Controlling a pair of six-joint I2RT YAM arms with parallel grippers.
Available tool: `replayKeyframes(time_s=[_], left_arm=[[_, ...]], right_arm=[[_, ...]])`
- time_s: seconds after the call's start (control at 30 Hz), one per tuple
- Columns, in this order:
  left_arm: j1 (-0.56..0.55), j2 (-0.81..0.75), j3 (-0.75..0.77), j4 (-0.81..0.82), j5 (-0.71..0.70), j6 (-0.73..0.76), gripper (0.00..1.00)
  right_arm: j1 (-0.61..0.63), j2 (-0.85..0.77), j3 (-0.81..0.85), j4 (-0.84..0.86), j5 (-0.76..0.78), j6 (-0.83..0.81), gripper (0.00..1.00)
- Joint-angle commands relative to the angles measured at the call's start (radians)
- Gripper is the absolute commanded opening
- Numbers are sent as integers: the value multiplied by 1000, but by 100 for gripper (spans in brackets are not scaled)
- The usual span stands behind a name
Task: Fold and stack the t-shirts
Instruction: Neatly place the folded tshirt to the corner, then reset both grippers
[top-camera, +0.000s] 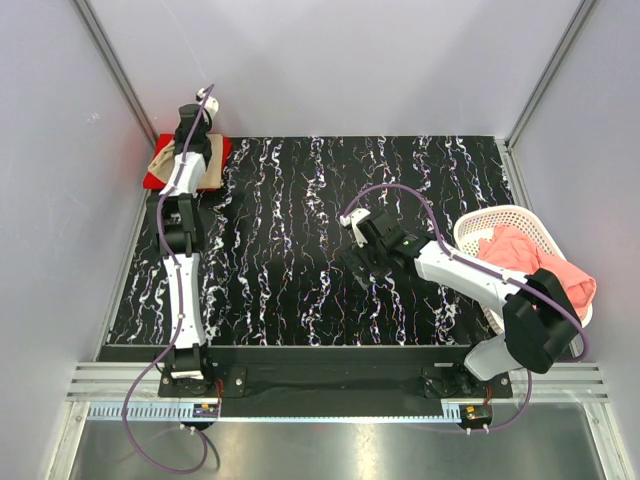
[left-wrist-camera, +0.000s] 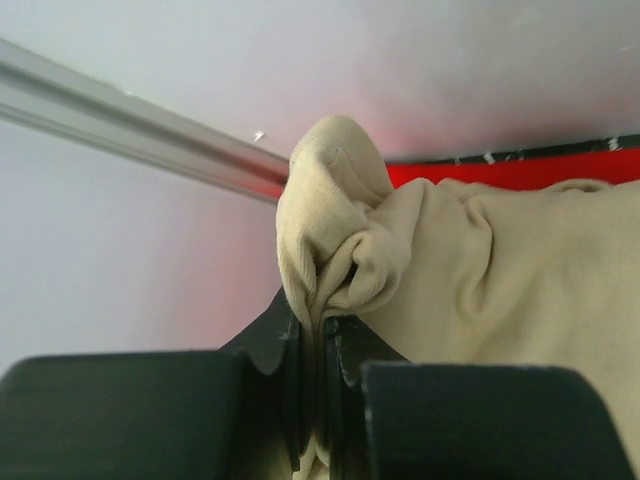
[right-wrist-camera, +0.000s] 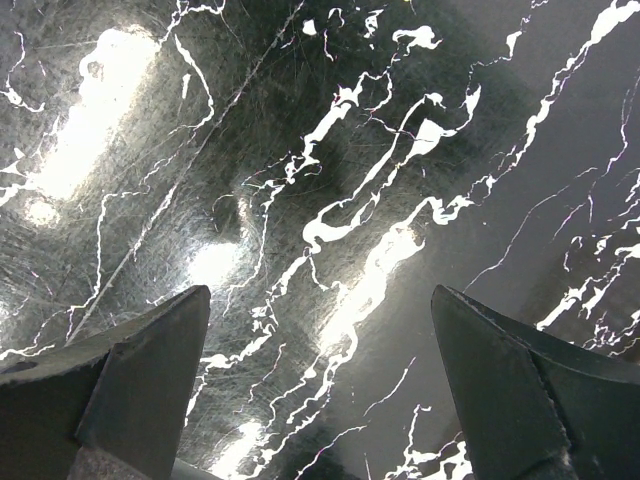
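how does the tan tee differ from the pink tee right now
The tan tee lies on the red tee at the table's far left corner; the pink tee sits in the white basket on the right. The tan tee is pinched in the shut left gripper; the pink tee is untouched, with the right gripper open over the table. Both are plain, single-coloured cloth.

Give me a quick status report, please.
Left pincer shut on tan shirt atop red shirt. Right pincer open over table. Pink shirt in basket. No obstruction.
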Motion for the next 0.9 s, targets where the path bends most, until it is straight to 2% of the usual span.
replayKeyframes(time_s=[0.0,0.13,0.23,0.27,0.3,0.37,0.47,0.5,0.6,0.63,0.67,0.77,0.83,0.87], left_arm=[[26,12,42,107,88,-49,0],[36,15,33,116,89,-45,1],[49,21,47,130,88,-71,10],[50,26,51,139,80,-75,17],[50,29,53,159,42,-81,32],[50,32,68,192,-7,-104,36],[43,14,96,190,-18,-147,48],[36,-14,102,184,-32,-157,59],[9,-95,87,192,-70,-173,70],[3,-123,62,219,-66,-193,83],[-13,-153,15,227,-58,-200,85],[-54,-221,13,167,-61,-235,85],[-74,-290,-4,56,-56,-316,85],[-95,-319,-62,20,-25,-350,86]], right_arm=[[-7,-3,17,20,-18,24,100],[-7,-3,13,28,-19,26,100],[-7,-3,8,25,-24,29,100],[-7,-5,5,25,-29,27,100],[-7,-5,4,26,-33,27,100],[-7,-6,0,26,-38,31,100],[-7,-18,0,26,-47,34,100],[-7,-22,-1,26,-49,34,100],[-7,-46,-4,25,-49,32,100],[-7,-58,-4,25,-49,31,100],[-7,-66,-4,26,-52,32,100],[-7,-107,-9,25,-55,35,100],[-7,-152,-16,17,-53,50,100],[-9,-164,-30,17,-56,55,100]])
